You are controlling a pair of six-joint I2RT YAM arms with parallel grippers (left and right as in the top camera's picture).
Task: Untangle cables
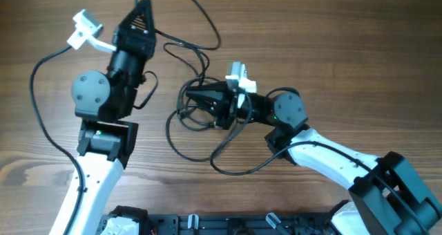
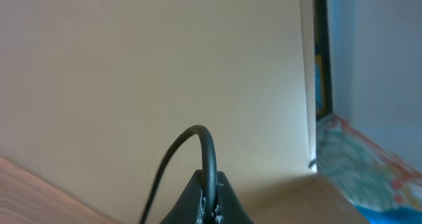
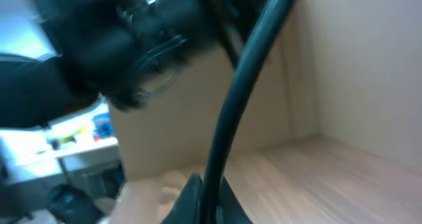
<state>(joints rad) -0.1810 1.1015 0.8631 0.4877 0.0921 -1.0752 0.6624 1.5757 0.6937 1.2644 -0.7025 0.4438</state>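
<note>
Recorder: Cables (image 1: 181,121), position on the bench (image 1: 331,41)?

Observer: Thin black cords. The main tangle lies near the middle of the bench, with several loops crossing one another below the tip of the right gripper (image 1: 195,97). One strand leaves the tangle, sweeps in a wide arc toward the far edge and runs out of the overhead view there. A longer loop trails toward the near edge and passes under the right arm.

Recorder: Left gripper (image 1: 143,7)?

Observer: It sits left of centre and points at the far edge. The jaws are pressed together on one cable (image 2: 198,133). In the left wrist view that cord arches up out of the closed tip and drops away to the left.

Recorder: Right one?

Observer: It reaches in from the near right corner and points toward the left edge, with its tip well above the tangle. The jaws are narrow, pinched on a cable. The right wrist view shows that cord rising from the closed tip diagonally to the upper right, heavily blurred. Which loop of the tangle it belongs to, cannot tell.

Recorder: Grippers relative to each other?

Observer: Apart, not touching.

Recorder: Other items?

Observer: There is a white camera module (image 1: 86,24) on the left wrist. Its thicker wire (image 1: 34,100) curves along the left edge of the bench, clear of the tangle.
</note>
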